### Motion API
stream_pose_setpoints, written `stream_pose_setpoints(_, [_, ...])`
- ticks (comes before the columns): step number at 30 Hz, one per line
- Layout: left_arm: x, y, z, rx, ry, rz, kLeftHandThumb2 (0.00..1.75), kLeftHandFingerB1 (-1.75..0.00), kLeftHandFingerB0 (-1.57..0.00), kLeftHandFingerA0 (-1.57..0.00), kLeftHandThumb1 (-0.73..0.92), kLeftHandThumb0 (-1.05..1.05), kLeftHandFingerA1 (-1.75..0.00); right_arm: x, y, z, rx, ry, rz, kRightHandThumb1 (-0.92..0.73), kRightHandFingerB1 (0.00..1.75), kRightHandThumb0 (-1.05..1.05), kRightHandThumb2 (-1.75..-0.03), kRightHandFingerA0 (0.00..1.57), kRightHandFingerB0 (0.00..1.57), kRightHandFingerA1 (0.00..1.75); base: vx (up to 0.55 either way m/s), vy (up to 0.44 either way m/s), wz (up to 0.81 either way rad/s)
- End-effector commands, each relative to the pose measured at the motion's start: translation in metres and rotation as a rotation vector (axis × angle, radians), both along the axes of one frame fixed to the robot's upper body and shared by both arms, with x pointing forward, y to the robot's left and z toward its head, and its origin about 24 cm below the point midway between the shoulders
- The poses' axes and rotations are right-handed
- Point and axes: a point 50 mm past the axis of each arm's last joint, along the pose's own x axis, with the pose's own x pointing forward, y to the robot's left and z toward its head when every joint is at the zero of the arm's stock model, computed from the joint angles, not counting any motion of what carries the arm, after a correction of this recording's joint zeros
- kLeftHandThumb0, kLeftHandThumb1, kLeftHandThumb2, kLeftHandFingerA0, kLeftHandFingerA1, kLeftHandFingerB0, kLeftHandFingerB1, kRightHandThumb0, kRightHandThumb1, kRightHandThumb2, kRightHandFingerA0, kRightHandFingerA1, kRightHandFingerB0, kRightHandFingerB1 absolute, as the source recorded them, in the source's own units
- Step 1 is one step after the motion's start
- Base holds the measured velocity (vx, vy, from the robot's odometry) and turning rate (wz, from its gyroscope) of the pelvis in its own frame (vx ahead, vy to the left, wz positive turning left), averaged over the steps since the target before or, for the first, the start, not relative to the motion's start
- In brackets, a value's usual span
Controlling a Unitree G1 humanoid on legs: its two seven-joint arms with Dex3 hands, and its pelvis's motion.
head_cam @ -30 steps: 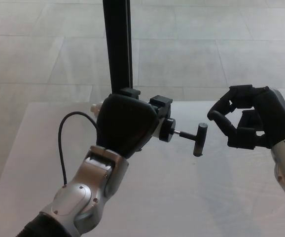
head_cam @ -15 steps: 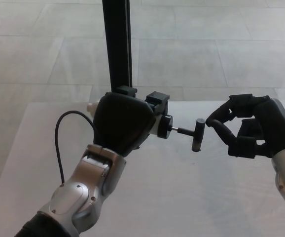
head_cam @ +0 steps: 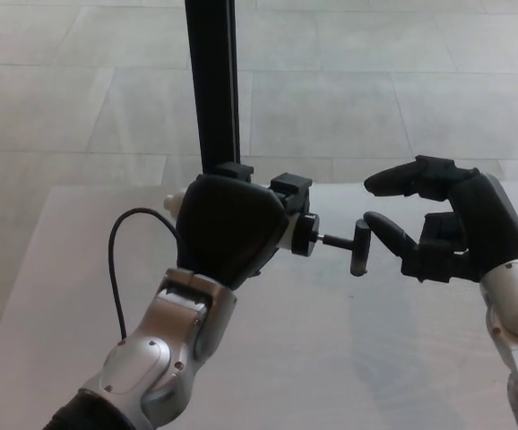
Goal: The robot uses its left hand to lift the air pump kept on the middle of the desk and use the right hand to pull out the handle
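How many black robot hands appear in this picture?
2. The black left hand holds the white air pump at centre-left; the black right hand is open beside the T-shaped black handle.

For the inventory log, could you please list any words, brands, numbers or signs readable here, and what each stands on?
None can be read.
Air pump, held in the left hand: no label shows.
T-handle: plain black.
Right hand, open beside the handle: no marking.
Black post and desk: bare.
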Motion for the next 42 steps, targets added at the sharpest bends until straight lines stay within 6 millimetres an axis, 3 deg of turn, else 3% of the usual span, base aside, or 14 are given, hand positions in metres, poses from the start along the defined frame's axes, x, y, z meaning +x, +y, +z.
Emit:
stream_pose_setpoints(1, [0.002,0.004,-0.003,0.025,0.008,0.031,0.86,-1.31,-0.80,-0.86,0.65,-0.23,-1.57,-0.001,0.000,0.006,0.005,-0.020,-0.024,-0.66,0.65,-0.54,-0.66,0.97,0.61,1.75,0.00,0.000,0.00])
stream_pose_setpoints(3, [0.002,0.005,-0.003,0.031,-0.013,0.026,0.92,-1.20,-0.87,-0.89,0.57,-0.24,-1.46,-0.002,0.001,0.005,0.013,-0.020,-0.025,-0.68,0.65,-0.52,-0.60,0.98,0.64,1.75,0.00,0.000,0.00])
stream_pose_setpoints(6, [0.003,0.005,-0.001,0.013,-0.025,0.015,0.65,-0.83,-0.81,-0.86,0.84,-0.39,-1.16,-0.004,0.005,0.004,0.020,-0.002,-0.017,-0.66,0.63,-0.53,-0.59,1.02,0.65,1.72,0.00,0.000,0.00])
stream_pose_setpoints(10, [0.004,0.004,0.002,-0.015,-0.015,0.019,0.65,-1.03,-0.76,-0.80,0.79,-0.40,-1.37,-0.007,0.010,0.005,0.051,-0.001,-0.007,-0.66,0.69,-0.51,-0.60,1.06,0.68,1.72,0.00,0.000,0.00])
stream_pose_setpoints(15, [0.007,0.004,0.004,-0.037,0.008,0.018,0.65,-0.92,-0.82,-0.83,0.69,-0.34,-1.41,-0.013,0.016,0.002,0.086,-0.004,-0.005,-0.66,0.70,-0.48,-0.59,1.03,0.67,1.73,0.00,0.000,0.00])
stream_pose_setpoints(17, [0.009,0.004,0.007,-0.024,0.029,0.054,0.66,-1.36,-0.70,-0.75,0.79,-0.30,-1.65,-0.016,0.018,-0.003,0.094,-0.007,-0.029,-0.63,0.77,-0.41,-0.65,1.02,0.61,1.75,0.00,0.000,0.00])
stream_pose_setpoints(26, [0.011,0.000,0.017,-0.071,0.056,0.069,0.63,-1.39,-0.66,-0.75,0.81,-0.30,-1.71,-0.019,0.018,-0.013,0.104,0.027,-0.062,-0.66,0.87,-0.35,-0.64,0.97,0.53,1.75,0.00,0.000,0.00])
stream_pose_setpoints(27, [0.011,-0.001,0.019,-0.070,0.033,0.064,0.63,-1.47,-0.70,-0.78,0.74,-0.28,-1.71,-0.019,0.018,-0.014,0.097,0.020,-0.063,-0.53,0.84,-0.37,-0.97,1.25,0.62,1.36,0.00,0.000,0.00])
stream_pose_setpoints(28, [0.010,-0.001,0.020,-0.081,0.028,0.060,0.96,-1.17,-0.89,-1.08,0.56,-0.37,-1.32,-0.019,0.018,-0.014,0.087,0.018,-0.066,-0.55,0.85,-0.36,-0.98,1.26,0.63,1.37,0.00,0.000,0.00])
stream_pose_setpoints(29, [0.010,-0.001,0.020,-0.083,0.029,0.060,0.96,-1.17,-0.89,-1.08,0.56,-0.37,-1.32,-0.019,0.018,-0.014,0.087,0.018,-0.067,-0.55,0.85,-0.36,-0.98,1.26,0.63,1.37,0.00,0.000,0.00])
stream_pose_setpoints(30, [0.010,-0.002,0.020,-0.101,0.042,0.059,0.64,-1.52,-0.67,-0.75,0.77,-0.29,-1.73,-0.018,0.017,-0.015,0.088,0.018,-0.068,-0.55,0.86,-0.35,-0.97,1.26,0.66,1.37,0.00,0.000,0.00])
stream_pose_setpoints(37, [0.007,-0.004,0.022,-0.105,0.034,0.045,0.66,-1.39,-0.67,-0.77,0.77,-0.30,-1.66,-0.013,0.012,-0.014,0.043,-0.026,-0.073,-0.59,0.96,-0.37,-1.02,1.24,0.78,1.37,0.00,0.000,0.00])
stream_pose_setpoints(38, [0.007,-0.004,0.023,-0.111,0.037,0.043,0.67,-1.45,-0.69,-0.76,0.74,-0.29,-1.67,-0.011,0.013,-0.012,0.037,-0.031,-0.071,-0.71,1.09,-0.28,-0.77,0.98,0.80,1.75,0.00,0.000,0.00])
stream_pose_setpoints(42, [0.006,-0.005,0.021,-0.095,0.053,0.054,0.64,-1.36,-0.71,-0.77,0.73,-0.29,-1.68,-0.009,0.013,-0.009,0.041,-0.055,-0.075,-0.67,1.22,-0.26,-0.86,0.96,0.81,1.75,0.00,0.000,0.00])
